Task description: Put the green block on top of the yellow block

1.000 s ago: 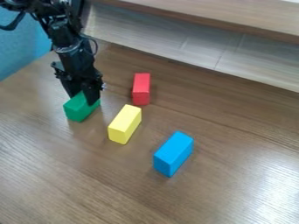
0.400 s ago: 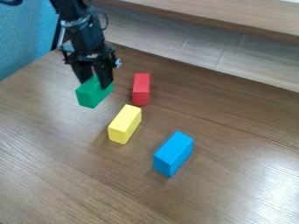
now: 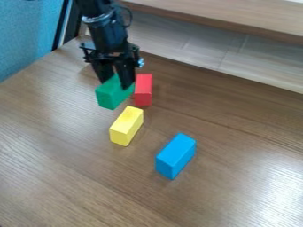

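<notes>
Green block [image 3: 108,98] (partly behind gripper [image 3: 116,84])

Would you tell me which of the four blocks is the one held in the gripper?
It is the green block, between the fingers of the gripper; the red, yellow and blue blocks are outside its grasp.

From my end of the link, I can't read any text, label, brand, number or sign (not a single letter or digit).
</notes>
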You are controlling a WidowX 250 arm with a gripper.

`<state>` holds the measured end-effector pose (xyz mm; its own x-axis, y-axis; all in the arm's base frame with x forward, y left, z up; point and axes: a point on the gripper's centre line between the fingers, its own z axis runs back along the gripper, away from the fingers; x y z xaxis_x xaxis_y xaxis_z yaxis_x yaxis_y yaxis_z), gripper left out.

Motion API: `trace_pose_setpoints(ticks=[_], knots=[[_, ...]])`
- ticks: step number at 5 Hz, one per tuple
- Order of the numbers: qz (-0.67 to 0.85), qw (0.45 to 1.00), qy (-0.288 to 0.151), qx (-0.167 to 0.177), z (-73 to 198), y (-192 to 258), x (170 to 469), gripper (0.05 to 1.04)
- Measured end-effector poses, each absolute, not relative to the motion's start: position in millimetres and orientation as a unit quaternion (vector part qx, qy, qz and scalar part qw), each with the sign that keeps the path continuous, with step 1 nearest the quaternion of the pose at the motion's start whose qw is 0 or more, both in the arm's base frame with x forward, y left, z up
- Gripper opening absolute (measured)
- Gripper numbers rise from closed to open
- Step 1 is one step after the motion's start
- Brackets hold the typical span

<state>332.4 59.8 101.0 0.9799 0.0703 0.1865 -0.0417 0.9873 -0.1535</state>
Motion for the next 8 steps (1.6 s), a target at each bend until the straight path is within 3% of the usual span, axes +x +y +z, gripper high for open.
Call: trace_pose_setpoints(ticks=[3, 6, 7, 8], knots=[[-0.001, 0.993, -0.097, -0.068, 100.2, 35.1, 312.4, 0.558], [0.003, 0.994, -0.098, -0.055, 91.4, 39.9, 314.5, 0.558], [0.009, 0.995, -0.089, -0.050, 82.9, 42.6, 315.9, 0.638], [0.019, 0.995, -0.087, -0.045, 80.3, 45.1, 320.8, 0.928]])
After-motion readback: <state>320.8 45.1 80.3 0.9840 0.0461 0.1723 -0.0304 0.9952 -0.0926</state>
